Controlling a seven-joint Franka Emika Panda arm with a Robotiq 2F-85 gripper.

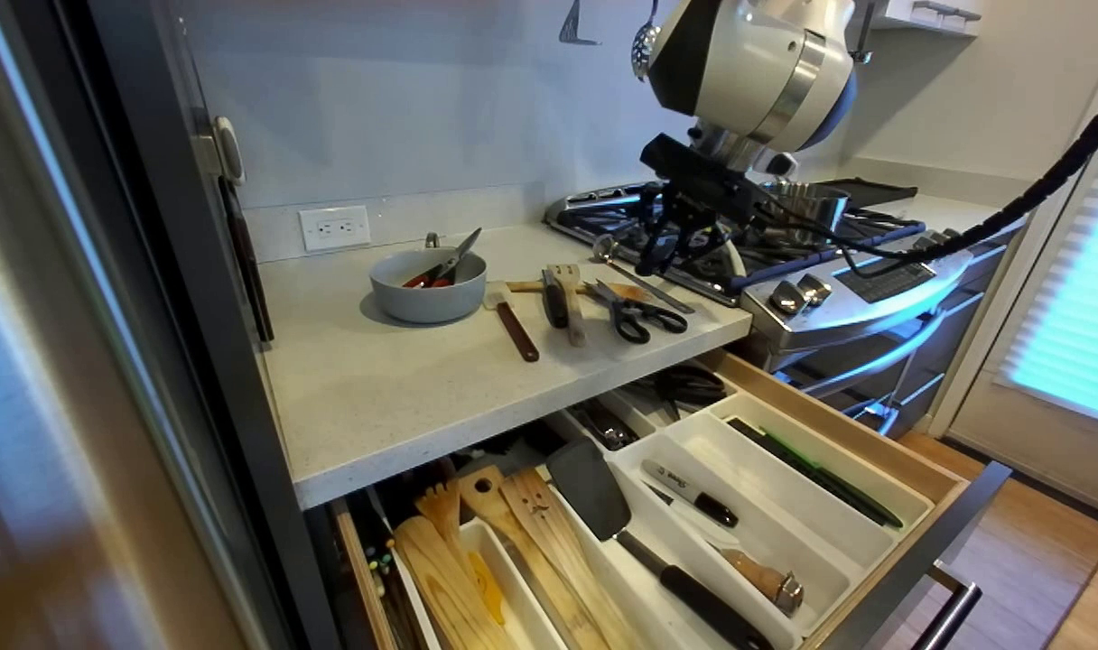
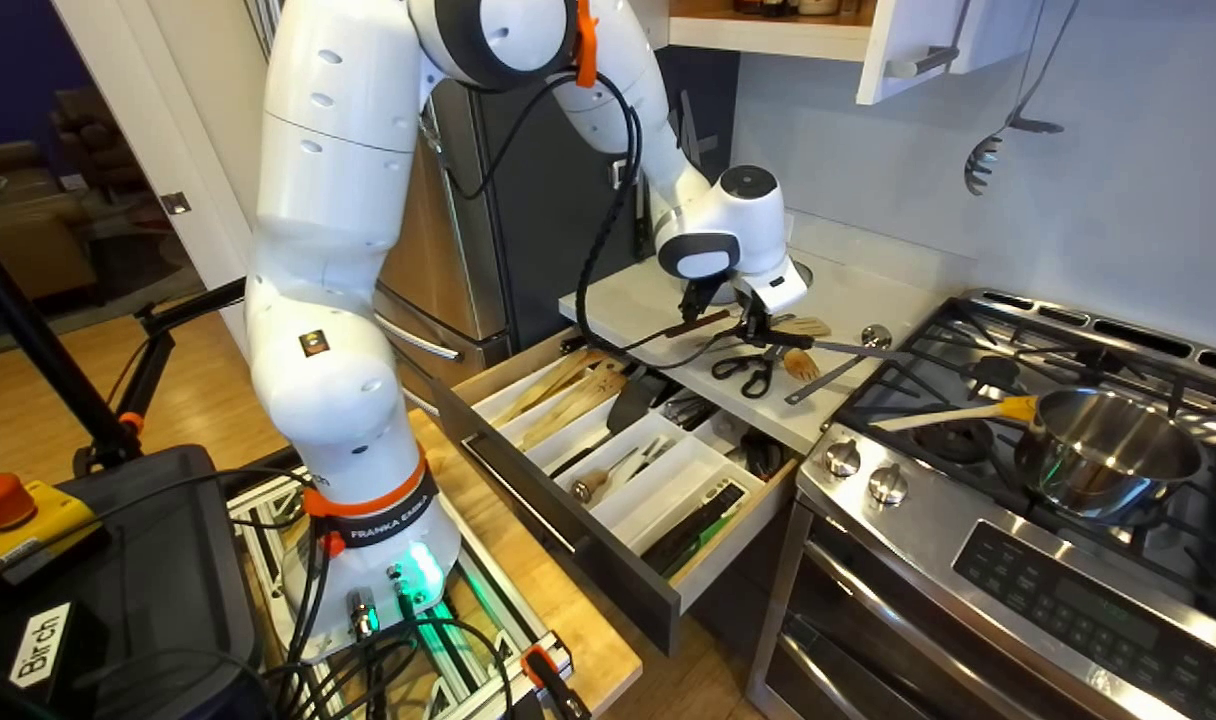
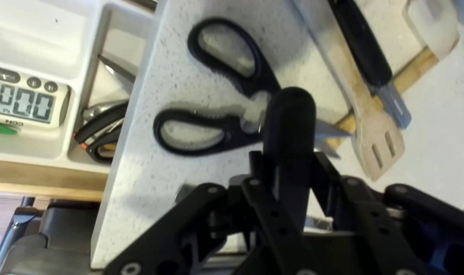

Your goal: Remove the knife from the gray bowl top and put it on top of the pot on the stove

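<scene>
Knife (image 3: 289, 126) sits clamped by its dark handle in our claw (image 3: 289, 163), held above the desk (image 1: 377, 388) between the bowl (image 1: 430, 293) and the stove (image 2: 918, 528). Its blade (image 2: 834, 347) points toward the stove. We judge the lift done and the carry in hand, with the placing not yet begun. One doubt: a red-handled tool (image 1: 460, 255) rests in the bowl, and if the task means that one, we are holding the wrong thing. Next, we should take the knife across to the pot (image 2: 1088, 480), level and high enough to pass its rim. The pot shows no lid, so we would lay the knife across the opening, keeping off the wooden tool (image 2: 968, 412) at its edge, and only then let go.
</scene>
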